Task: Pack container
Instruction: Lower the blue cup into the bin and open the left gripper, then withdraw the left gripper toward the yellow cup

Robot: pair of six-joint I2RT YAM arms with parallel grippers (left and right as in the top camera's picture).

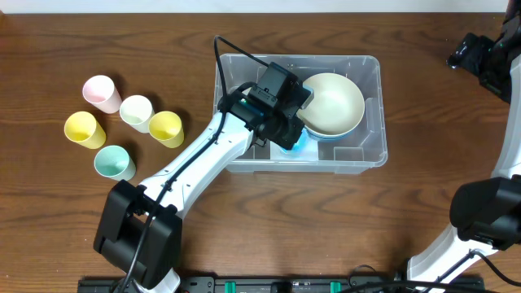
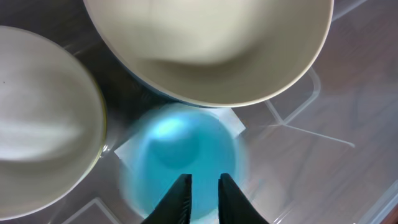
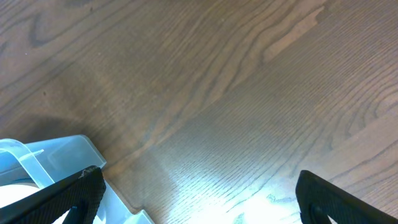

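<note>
The container point(image 1: 366, 155) is a large clear bin in the middle of the table. Inside it lie a cream bowl point(image 1: 332, 103) and, at the front, a light blue cup point(image 1: 291, 145). My left gripper point(image 1: 281, 124) hangs inside the bin, directly over the cup. In the left wrist view the blue cup point(image 2: 186, 155) is blurred, lying on the white label point(image 2: 235, 122), and the left gripper point(image 2: 204, 179) has a narrow gap with nothing gripped. Cream bowls sit at the top point(image 2: 211, 50) and left point(image 2: 37, 124). My right gripper point(image 3: 199, 186) stands wide open above bare wood.
Five pastel cups stand left of the bin: pink point(image 1: 100, 92), white point(image 1: 136, 111), two yellow point(image 1: 84, 128) point(image 1: 166, 127) and green point(image 1: 113, 163). The right arm point(image 1: 484, 57) is at the far right back. A bin corner point(image 3: 62, 155) shows in the right wrist view.
</note>
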